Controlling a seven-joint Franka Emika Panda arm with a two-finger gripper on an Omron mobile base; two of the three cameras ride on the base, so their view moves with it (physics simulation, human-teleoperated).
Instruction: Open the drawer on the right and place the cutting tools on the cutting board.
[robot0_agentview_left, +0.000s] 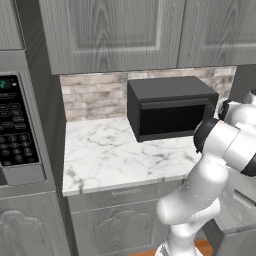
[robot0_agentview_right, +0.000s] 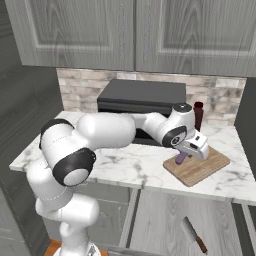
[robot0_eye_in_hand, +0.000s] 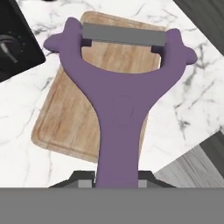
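Note:
My gripper (robot0_agentview_right: 184, 154) is shut on the handle of the purple T-shaped tool (robot0_eye_in_hand: 119, 109), which hangs just above the light-brown cutting board (robot0_agentview_right: 202, 169). In the hand view the tool's grey blade bar and forked head cover the board (robot0_eye_in_hand: 65, 118), and the handle runs down between my fingertips (robot0_eye_in_hand: 117, 180). Below the counter the drawer (robot0_agentview_right: 160, 220) stands pulled out, pale grey inside. The slim knife (robot0_agentview_right: 194, 235) with a reddish-brown handle lies in it, towards the right. The drawer's edge (robot0_agentview_left: 239, 202) also shows past my arm in the left base view.
A black microwave (robot0_agentview_left: 170, 107) stands on the marble counter (robot0_agentview_left: 110, 155) against the brick wall, just left of the board. A dark red bottle (robot0_agentview_right: 198, 115) stands behind the board. A tall unit with a keypad (robot0_agentview_left: 15, 130) closes off the left.

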